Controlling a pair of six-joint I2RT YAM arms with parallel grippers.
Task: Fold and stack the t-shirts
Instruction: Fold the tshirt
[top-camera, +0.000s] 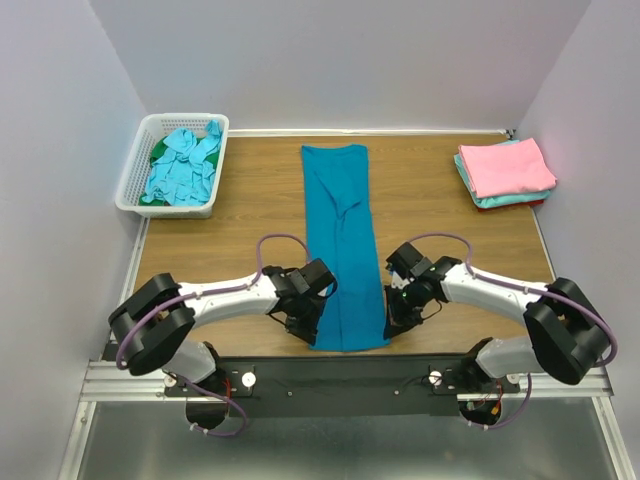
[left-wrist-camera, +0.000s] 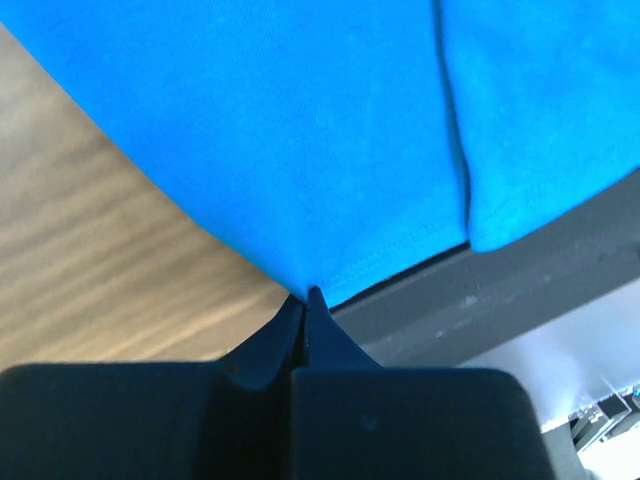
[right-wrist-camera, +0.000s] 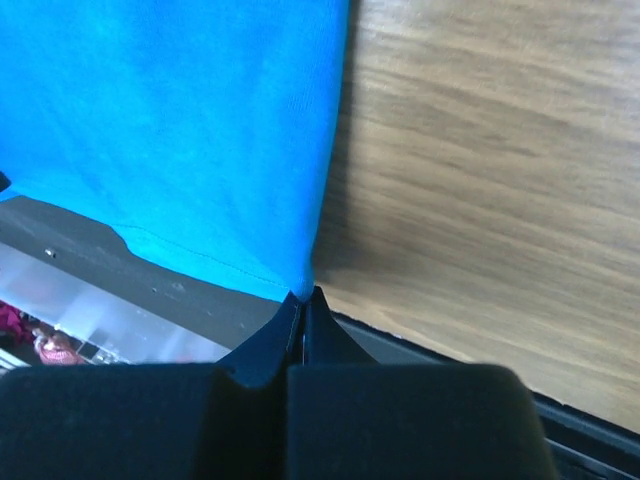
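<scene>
The deep teal-blue t-shirt (top-camera: 341, 243) lies folded into a long narrow strip down the middle of the table, from the far side to the near edge. My left gripper (top-camera: 306, 333) is shut on its near left corner (left-wrist-camera: 300, 270). My right gripper (top-camera: 390, 326) is shut on its near right corner (right-wrist-camera: 295, 270). Both corners sit at the table's near edge, over the dark frame. A stack of folded t-shirts (top-camera: 505, 171), pink on top of pale turquoise, lies at the far right. Light aqua and green t-shirts (top-camera: 182, 166) fill the basket.
A white slotted plastic basket (top-camera: 135, 180) stands at the far left of the table. The walls close in on the left, back and right. The black frame rail (top-camera: 340, 365) runs along the near edge by the arm bases.
</scene>
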